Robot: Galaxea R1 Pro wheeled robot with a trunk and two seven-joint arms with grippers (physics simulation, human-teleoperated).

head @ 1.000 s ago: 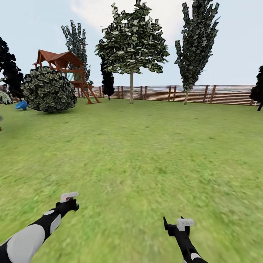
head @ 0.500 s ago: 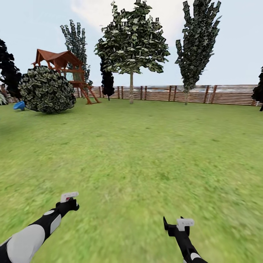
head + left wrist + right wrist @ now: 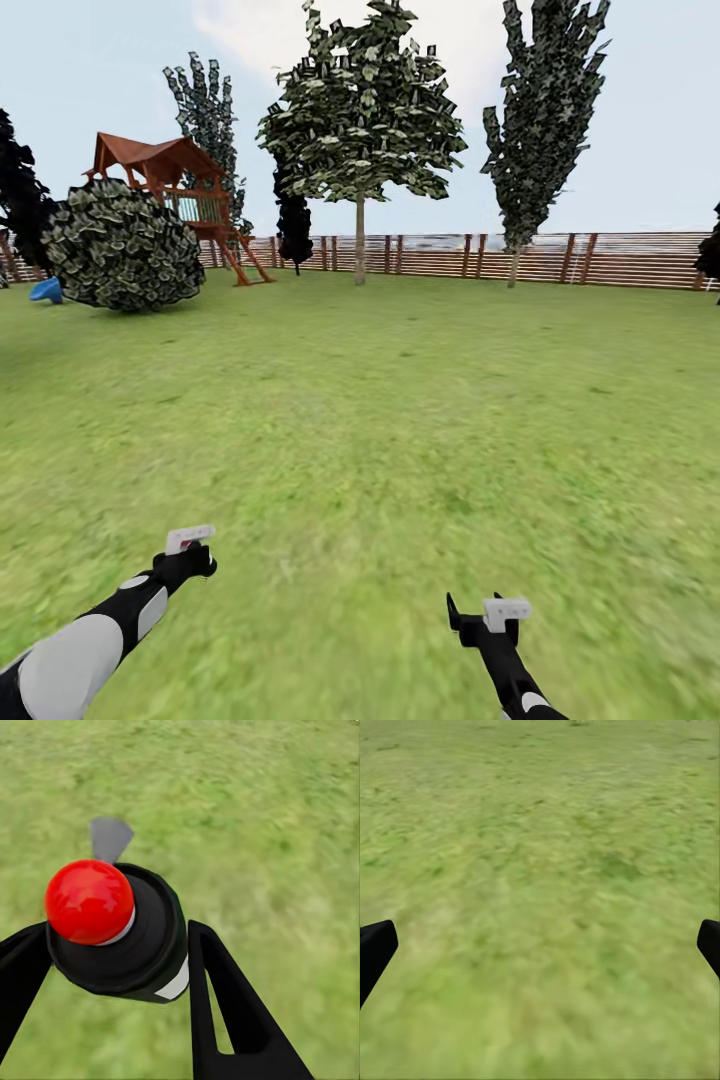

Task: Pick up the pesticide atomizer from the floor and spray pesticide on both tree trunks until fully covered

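- Drifting leftward in the head view since a second ago, the round bush (image 3: 122, 245) and blue object (image 3: 45, 290) sit nearer the frame's edge; the camera has moved, while both arms hold the same pose over the lawn (image 3: 380, 420).
- Left gripper (image 3: 190, 545), low at the left of the head view, has its jaws closed around the pesticide atomizer (image 3: 124, 934); the wrist view shows the dark bottle's red cap (image 3: 90, 901) and white label between the black fingers (image 3: 225, 1005).
- Behind the bush stands a red-roofed wooden playset (image 3: 175, 195).
- Far across the grass, a tree (image 3: 360, 110) with a bare pale trunk (image 3: 359, 240) rises before the slatted fence (image 3: 560, 258), well apart from the robot.
- Right gripper (image 3: 485, 615), low at the right, hangs with jaws wide and nothing between them, its fingertips (image 3: 375, 949) at the edges of the wrist view over grass.
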